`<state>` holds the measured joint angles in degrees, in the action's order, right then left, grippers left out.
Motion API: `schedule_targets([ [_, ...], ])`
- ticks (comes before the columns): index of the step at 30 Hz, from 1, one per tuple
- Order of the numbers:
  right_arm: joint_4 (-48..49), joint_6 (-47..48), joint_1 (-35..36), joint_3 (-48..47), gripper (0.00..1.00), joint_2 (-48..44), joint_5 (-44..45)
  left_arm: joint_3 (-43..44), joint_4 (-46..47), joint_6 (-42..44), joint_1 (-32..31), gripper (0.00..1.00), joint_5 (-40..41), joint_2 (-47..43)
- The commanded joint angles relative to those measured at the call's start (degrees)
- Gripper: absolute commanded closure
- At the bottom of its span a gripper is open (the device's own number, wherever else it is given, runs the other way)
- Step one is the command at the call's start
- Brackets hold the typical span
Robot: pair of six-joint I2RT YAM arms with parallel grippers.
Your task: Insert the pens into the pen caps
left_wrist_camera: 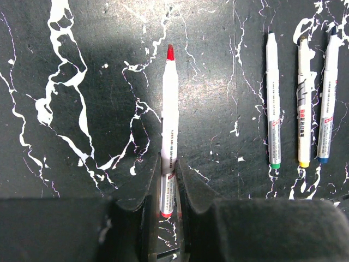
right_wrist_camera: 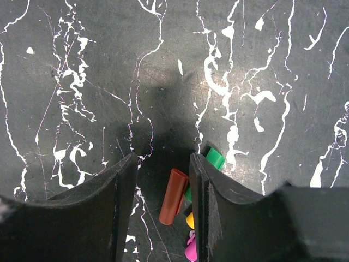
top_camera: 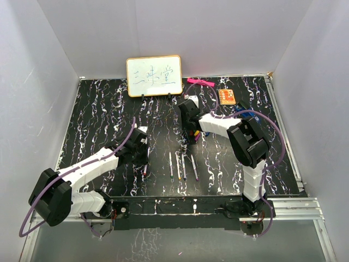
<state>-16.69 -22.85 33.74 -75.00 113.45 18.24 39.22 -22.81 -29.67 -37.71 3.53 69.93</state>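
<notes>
1. Red at the far end of the red-tipped pen [left_wrist_camera: 169, 125], clamped in the left gripper [left_wrist_camera: 168, 161]. Fingers [left_wrist_camera: 191, 185] clenched on the rear of the white barrel. Long axis straight out ahead of the jaws, tip pointing away from the wrist.
2. Off to the right of that gripper, well apart from the held barrel: green-ended pen [left_wrist_camera: 273, 103], yellow-ended pen [left_wrist_camera: 304, 103] and blue-ended pen [left_wrist_camera: 327, 98]. Side by side, nearly parallel to the held one, coloured end plugs toward the gripper.
3. Between the released, parted jaws of the right gripper [right_wrist_camera: 162, 164]: red cap [right_wrist_camera: 174, 203], flat on the table [right_wrist_camera: 82, 65]. Long axis roughly fore-and-aft, slightly tilted. Close against one finger, with a clear gap to the other.
4. Just outside that same finger: green cap [right_wrist_camera: 215, 158]. Back toward the wrist from the red one: yellow cap [right_wrist_camera: 190, 220] and magenta cap [right_wrist_camera: 190, 252], crowded together.
5. Ahead of both grippers, only open black marbled tabletop. Room on either side of the held barrel.
6. Fine print and a small red label patch along each barrel, too small to read. Far beyond both grippers, at the table's back edge: whiteboard [top_camera: 154, 76] with blue handwritten characters, not clearly legible.
</notes>
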Motion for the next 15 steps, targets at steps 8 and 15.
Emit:
schedule_targets([
  [8, -0.22, -2.52, 0.00, 3.29, 0.60, -2.30, -0.62, -0.66, -0.67, -0.65, 0.17, 1.00, -0.72, 0.34],
  [15, -1.45, -4.64, 0.07, 5.14, 0.62, -3.24, -1.98, -0.29, -0.65, -0.32, 0.18, 1.00, -0.88, 1.27],
])
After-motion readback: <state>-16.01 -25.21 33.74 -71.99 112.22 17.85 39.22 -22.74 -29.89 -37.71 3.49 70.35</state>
